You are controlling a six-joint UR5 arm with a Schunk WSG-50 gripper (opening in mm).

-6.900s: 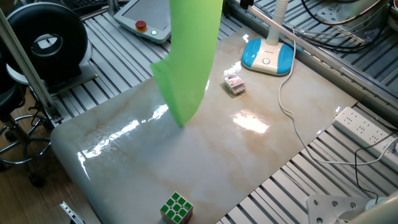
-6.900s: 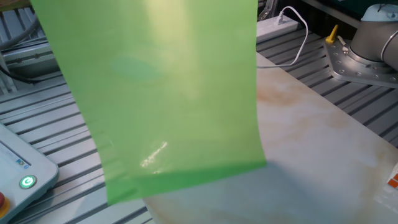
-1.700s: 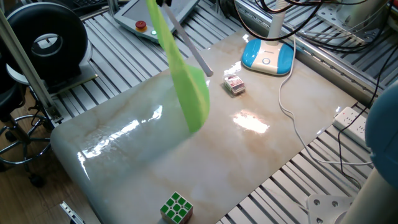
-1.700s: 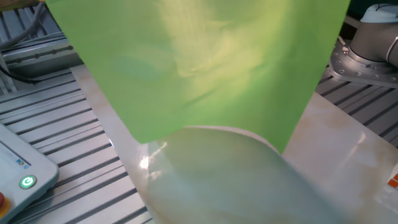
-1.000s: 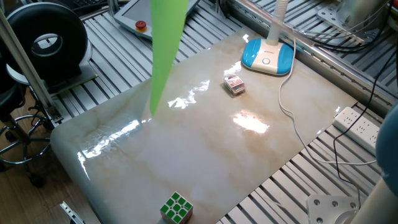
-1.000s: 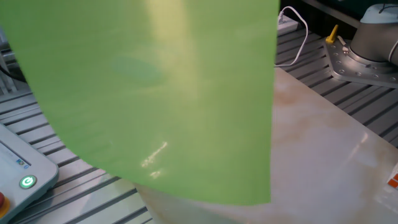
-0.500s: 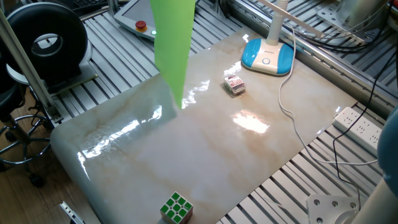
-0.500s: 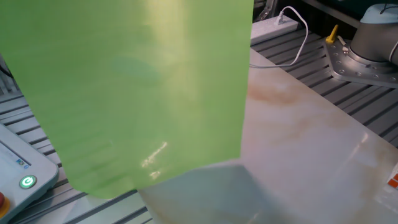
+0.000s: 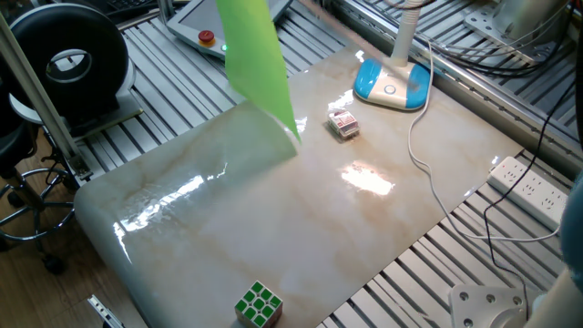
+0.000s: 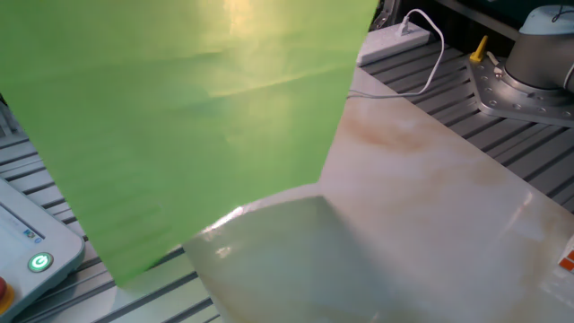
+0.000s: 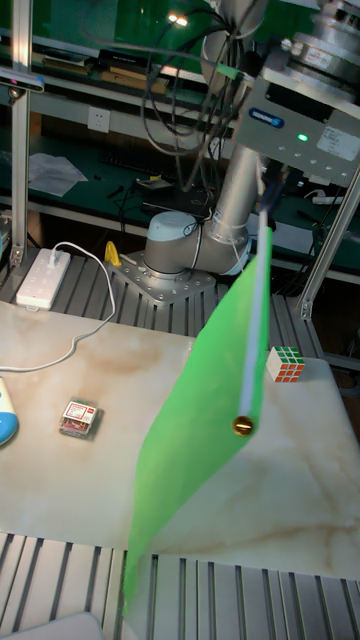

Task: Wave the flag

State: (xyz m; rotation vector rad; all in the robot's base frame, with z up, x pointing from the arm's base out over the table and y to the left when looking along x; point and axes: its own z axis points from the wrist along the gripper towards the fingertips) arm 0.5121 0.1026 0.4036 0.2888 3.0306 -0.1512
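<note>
No words or numbers could be read. A label on the gripper (image 11: 272, 183) housing was too blurred to make out. The pendant (image 10: 27, 247) showed only a lit green button with a ring-shaped symbol; the small card's (image 11: 78, 418) print was illegible.

**Colours on the tabletop**

The flag (image 11: 195, 450) is bright green on a white stick (image 11: 256, 310). The tabletop (image 9: 364, 228) is pale beige marble. One puzzle cube (image 9: 259, 303) shows green-and-white squares. The lamp base (image 9: 392, 84) is blue and white.
</note>
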